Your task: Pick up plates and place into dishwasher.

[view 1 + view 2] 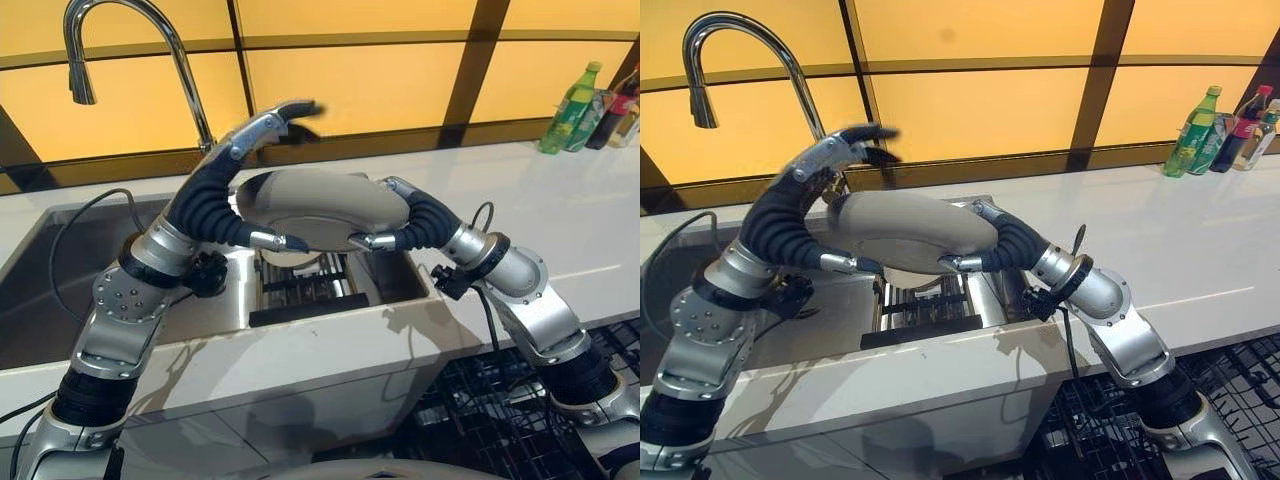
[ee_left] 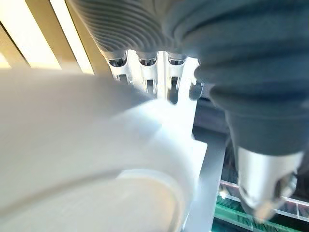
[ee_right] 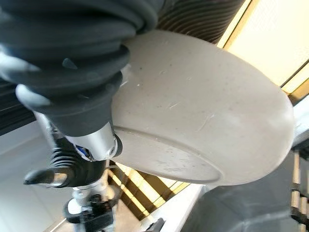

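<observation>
Right hand alone grips one plate [image 1: 318, 205] above sink rack [image 1: 300, 285]: left hand [image 1: 262, 130] opening, fingers clear of rim; right hand [image 1: 395, 225] pinching opposite edge, steadying it.

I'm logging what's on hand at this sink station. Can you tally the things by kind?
Plate, held by the right hand: 1
Faucet: 1
Sink: 1
Bottles on the counter: at least 3, a green one, a dark red-capped one and a clear one
Total: at least 6
</observation>
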Motion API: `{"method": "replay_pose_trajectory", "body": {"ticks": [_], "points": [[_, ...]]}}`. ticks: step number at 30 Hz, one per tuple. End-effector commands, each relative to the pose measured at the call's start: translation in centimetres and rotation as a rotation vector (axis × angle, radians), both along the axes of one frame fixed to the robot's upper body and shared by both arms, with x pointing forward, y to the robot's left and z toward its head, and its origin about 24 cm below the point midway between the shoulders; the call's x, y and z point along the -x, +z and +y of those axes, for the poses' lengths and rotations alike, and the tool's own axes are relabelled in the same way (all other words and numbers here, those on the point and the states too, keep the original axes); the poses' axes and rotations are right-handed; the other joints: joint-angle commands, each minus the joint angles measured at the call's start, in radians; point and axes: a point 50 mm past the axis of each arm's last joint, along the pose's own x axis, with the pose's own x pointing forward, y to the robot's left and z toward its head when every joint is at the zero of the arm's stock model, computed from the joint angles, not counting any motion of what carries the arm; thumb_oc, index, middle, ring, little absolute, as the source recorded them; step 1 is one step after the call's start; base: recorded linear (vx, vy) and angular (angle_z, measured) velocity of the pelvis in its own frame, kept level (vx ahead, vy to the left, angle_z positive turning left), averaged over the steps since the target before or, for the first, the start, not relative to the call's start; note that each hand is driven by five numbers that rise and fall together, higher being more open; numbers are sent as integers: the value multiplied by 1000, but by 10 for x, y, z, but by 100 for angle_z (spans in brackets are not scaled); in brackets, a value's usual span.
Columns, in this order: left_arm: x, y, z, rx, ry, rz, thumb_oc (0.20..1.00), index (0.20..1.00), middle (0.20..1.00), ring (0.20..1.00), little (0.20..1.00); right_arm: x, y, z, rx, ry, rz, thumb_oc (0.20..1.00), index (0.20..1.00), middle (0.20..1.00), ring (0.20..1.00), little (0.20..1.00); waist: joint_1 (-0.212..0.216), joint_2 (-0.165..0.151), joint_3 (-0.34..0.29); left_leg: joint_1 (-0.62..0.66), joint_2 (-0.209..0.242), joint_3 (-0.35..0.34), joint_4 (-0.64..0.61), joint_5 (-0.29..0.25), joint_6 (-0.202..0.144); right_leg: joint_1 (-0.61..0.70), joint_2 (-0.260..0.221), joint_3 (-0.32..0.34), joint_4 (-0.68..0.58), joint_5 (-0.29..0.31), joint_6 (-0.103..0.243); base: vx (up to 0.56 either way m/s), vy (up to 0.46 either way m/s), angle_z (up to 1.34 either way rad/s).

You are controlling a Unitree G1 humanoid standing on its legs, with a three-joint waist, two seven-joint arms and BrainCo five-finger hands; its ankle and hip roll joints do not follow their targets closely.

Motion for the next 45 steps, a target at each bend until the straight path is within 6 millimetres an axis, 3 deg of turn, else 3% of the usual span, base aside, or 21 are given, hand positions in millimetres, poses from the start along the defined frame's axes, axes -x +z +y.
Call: {"method": "replay_pose_trajectory", "body": {"ticks": [1,10,20,22,25,29,36,42,45], "points": [[-11,8,23,106,135,-47,1000,1000,1000,1000,1000,0,20,-14,-67,-60,-118,200,200,200,200,200,26,-10,-38,45,40,7,13,-114,-24,-55,-29,-7,3,18,38,0,0,0],[-7,4,71,269,362,-46,1000,1000,1000,1000,1000,-1,26,-51,11,-249,-168,200,200,200,200,200,5,-11,-44,57,51,30,9,-122,-32,-57,-22,9,3,11,36,4,-7,-5],[-1,-6,95,293,433,-3,1000,1000,1000,1000,1000,5,35,-109,107,-572,-238,200,200,200,200,200,-59,-26,-32,83,67,97,16,-130,-34,-72,3,66,3,19,30,-30,-42,-13],[0,-7,100,282,457,-9,1000,1000,1000,1000,1000,10,38,-127,113,-656,-253,200,200,200,200,200,-91,-32,-27,82,70,126,50,-142,-34,-81,13,87,3,26,27,-69,-43,-24],[0,-8,103,284,465,-8,1000,1000,1000,1000,1000,15,40,-141,124,-711,-252,200,200,200,200,200,-105,-40,-22,71,68,138,106,-166,-33,-89,15,106,3,35,23,-61,-27,-33],[2,-12,111,282,518,-22,1000,1000,1000,1000,1000,21,37,-169,138,-833,-223,200,200,200,200,200,-125,-58,4,17,50,72,254,-224,-29,-105,14,174,14,62,11,-86,22,-38],[-4,-11,120,272,608,-16,1000,1000,1000,1000,1000,33,9,-196,74,-966,-125,200,200,200,200,200,-200,-23,32,73,17,74,110,-190,9,-182,9,240,99,74,53,-95,167,-51],[-5,-3,122,243,631,-36,1000,1000,1000,1000,1000,46,-12,-219,59,-1108,-52,200,200,200,200,200,-241,-30,69,83,-22,69,93,-209,36,-270,-22,258,158,109,96,-90,136,-23],[-3,-1,126,247,648,-48,1000,1000,1000,1000,1000,47,-24,-227,71,-1160,6,200,200,200,200,200,-246,-37,82,88,-31,94,83,-214,44,-300,-36,234,163,141,116,-56,62,-19]]}}
